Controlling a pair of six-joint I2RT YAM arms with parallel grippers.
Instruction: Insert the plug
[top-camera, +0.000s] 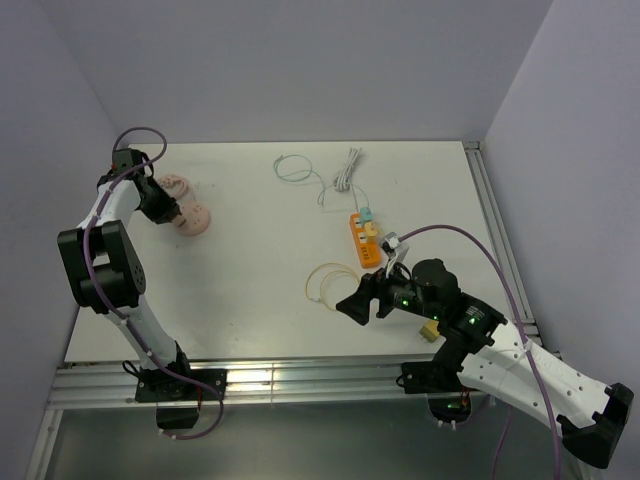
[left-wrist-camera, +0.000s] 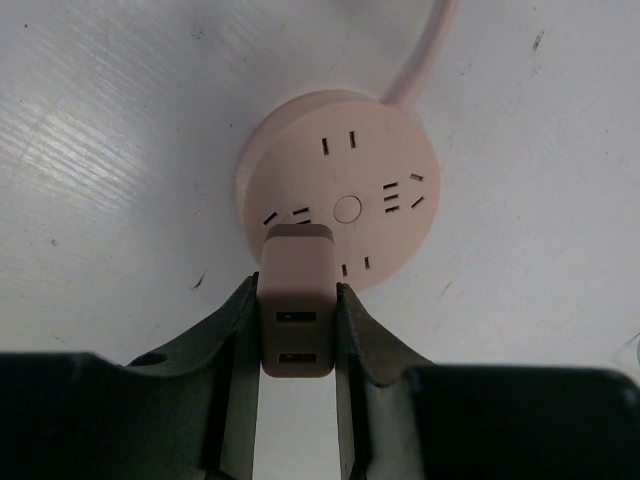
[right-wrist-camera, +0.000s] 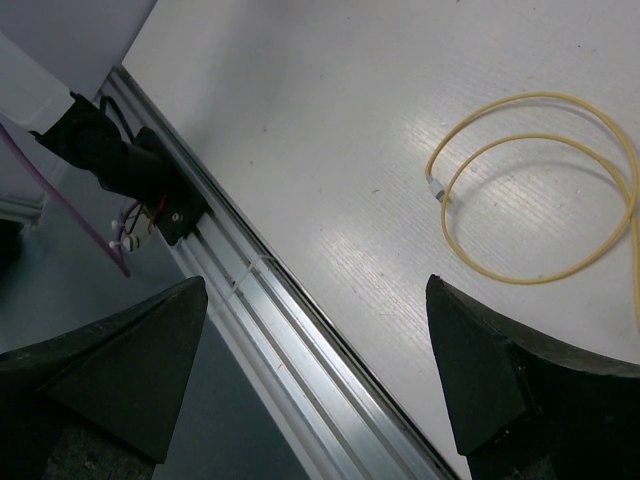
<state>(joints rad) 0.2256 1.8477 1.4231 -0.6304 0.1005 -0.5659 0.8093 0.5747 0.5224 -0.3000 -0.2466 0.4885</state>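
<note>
The left gripper is clamped on the plug, a pink block with 2 USB ports showing on the face toward the wrist camera, 1 finger pressed flat against each of its sides. The plug's far end sits over the near part of the round pink socket, which lies flat on the white table at its far left, with its pink cord running off the far side. I cannot tell whether the prongs are seated in the slots. The socket's top shows several pairs of slots around a small centre button. The right gripper hangs with its jaws wide apart and nothing between them, above the table's near edge and the metal rail. Just beyond it a yellow cable lies in a loose loop on the table. An orange power strip lies to the right of centre, well apart from the socket.
</note>
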